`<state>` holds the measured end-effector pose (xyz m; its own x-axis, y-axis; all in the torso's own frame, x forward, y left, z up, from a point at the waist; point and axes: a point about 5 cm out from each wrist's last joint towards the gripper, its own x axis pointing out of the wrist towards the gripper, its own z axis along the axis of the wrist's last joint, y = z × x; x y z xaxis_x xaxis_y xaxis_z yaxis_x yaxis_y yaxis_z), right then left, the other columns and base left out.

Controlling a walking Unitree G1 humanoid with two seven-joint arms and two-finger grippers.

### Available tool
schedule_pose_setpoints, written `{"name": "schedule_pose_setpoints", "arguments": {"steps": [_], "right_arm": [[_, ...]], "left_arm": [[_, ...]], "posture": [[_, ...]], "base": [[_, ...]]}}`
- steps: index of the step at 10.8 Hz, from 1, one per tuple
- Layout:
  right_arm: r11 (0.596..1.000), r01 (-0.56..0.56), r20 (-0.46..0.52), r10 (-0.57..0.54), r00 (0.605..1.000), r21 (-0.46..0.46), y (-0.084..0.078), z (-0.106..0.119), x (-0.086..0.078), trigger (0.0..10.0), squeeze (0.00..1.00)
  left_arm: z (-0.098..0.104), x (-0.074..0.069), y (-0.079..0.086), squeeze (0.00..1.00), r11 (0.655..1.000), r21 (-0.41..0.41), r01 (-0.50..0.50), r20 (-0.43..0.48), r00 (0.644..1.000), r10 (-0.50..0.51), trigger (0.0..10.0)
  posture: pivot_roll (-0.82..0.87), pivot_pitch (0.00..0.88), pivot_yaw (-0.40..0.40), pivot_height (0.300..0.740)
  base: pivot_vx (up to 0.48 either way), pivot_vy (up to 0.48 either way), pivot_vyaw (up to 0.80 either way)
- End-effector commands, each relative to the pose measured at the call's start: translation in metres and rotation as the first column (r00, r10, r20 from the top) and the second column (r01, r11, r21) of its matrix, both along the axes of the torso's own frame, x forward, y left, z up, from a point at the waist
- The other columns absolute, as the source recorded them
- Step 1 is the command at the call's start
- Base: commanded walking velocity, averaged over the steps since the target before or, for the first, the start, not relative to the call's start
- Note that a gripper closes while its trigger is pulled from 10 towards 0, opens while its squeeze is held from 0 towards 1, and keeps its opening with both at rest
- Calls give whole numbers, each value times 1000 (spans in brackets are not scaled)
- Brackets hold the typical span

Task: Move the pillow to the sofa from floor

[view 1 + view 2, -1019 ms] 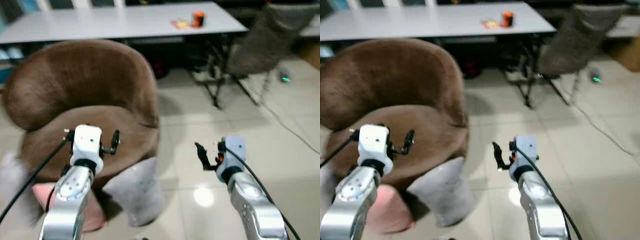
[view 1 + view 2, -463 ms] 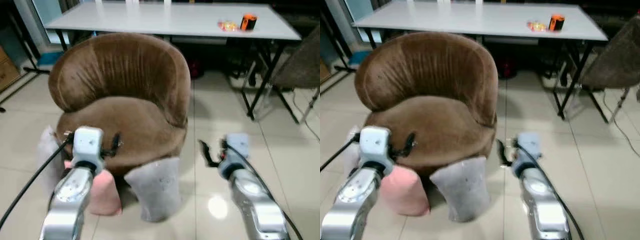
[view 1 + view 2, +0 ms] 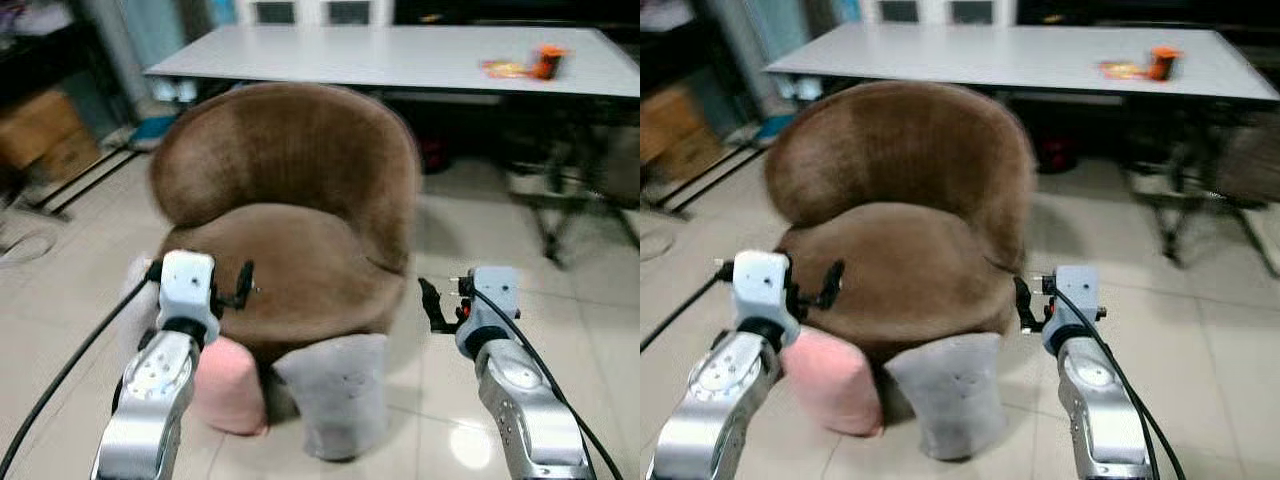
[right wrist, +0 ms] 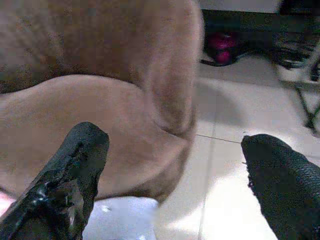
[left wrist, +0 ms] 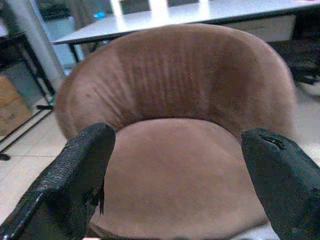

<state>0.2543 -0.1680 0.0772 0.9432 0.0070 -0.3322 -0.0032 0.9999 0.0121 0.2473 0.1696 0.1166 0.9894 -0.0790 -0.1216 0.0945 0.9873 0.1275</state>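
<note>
**Three pillows on the floor against a brown armchair, both arms raised and empty**

Left and right eye views: A round brown velvet armchair (image 3: 290, 220) stands on pale floor tiles (image 3: 80, 300). It serves as the sofa. A grey pillow (image 3: 333, 393) stands upright on the floor, leaning against the front of the seat. Just beside it, toward the robot's left, a pink pillow (image 3: 228, 387) leans against the same edge; the left arm covers part of it. The left pincer (image 3: 242, 284) hovers above the seat's front left edge, and the right pincer (image 3: 432, 303) hangs over bare floor beside the chair's right side. In these views the fingers are small and dark, and their gap is hard to judge. Behind the chair stands a long white table (image 3: 400, 55) with an orange container (image 3: 546, 62) and a blurred flat packet (image 3: 503, 68) near its far end. A cardboard box (image 3: 40, 140) sits at the far left, cut off by the picture's edge.

Left wrist view: Both black fingers (image 5: 75, 175) are spread well apart with nothing between them, framing the chair's seat and curved back.

Right wrist view: The fingers (image 4: 70, 170) are likewise wide apart and empty. Between them lie the chair's side and floor tile. A pale corner of the grey pillow (image 4: 120, 222) is cut off at the picture's edge.
</note>
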Motion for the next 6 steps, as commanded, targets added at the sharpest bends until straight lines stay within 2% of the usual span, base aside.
{"name": "schedule_pose_setpoints", "arguments": {"steps": [1, 6], "right_arm": [[1000, -19, 26, 19, 999, 2, 8, 5, 6, 10000, 0], [998, -44, 36, 45, 998, -38, 8, 7, 12, 10000, 0]], "left_arm": [[1, -1, 8, 0, 1000, 13, -19, 0, 1000, 19, 10000], [1, -1, 10, 0, 1000, 23, -21, 2, 1000, 21, 10000]], "posture": [[-107, 0, 21, 740], [-104, 0, 24, 740]], "base": [[368, 0, 0], [368, 0, 0]]}}
